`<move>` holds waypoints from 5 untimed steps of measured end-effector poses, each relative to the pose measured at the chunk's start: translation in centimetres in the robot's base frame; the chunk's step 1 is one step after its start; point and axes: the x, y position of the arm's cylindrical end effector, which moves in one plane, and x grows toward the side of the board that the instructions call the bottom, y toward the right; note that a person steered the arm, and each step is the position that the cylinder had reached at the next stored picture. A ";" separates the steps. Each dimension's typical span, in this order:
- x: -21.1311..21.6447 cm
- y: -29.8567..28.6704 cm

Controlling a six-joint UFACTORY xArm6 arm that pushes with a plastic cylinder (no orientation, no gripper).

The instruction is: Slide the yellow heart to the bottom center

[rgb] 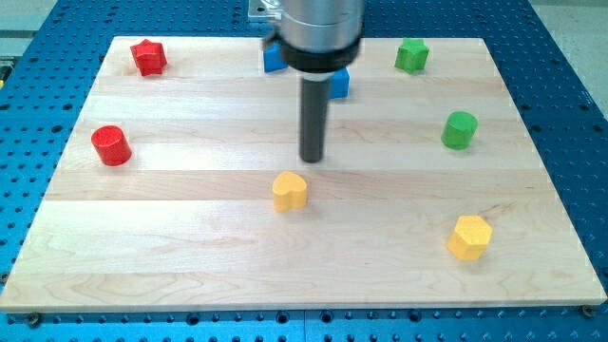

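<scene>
The yellow heart (290, 191) lies near the middle of the wooden board (190, 266), slightly left of centre. My tip (313, 158) rests on the board just above and a little right of the heart, a small gap apart from it. The rod rises from the tip to the arm's metal body at the view's top.
A yellow hexagon (469, 237) lies at the lower right. A red cylinder (111, 145) is at the left, a red star (149, 57) at the top left. A green star (412, 55) and a green cylinder (459, 130) are at the right. Two blue blocks (339, 84) are partly hidden behind the arm.
</scene>
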 end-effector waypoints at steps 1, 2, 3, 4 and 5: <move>0.2 -5.9; 1.0 -7.9; 1.2 -6.3; 1.5 -5.4; 1.7 -2.6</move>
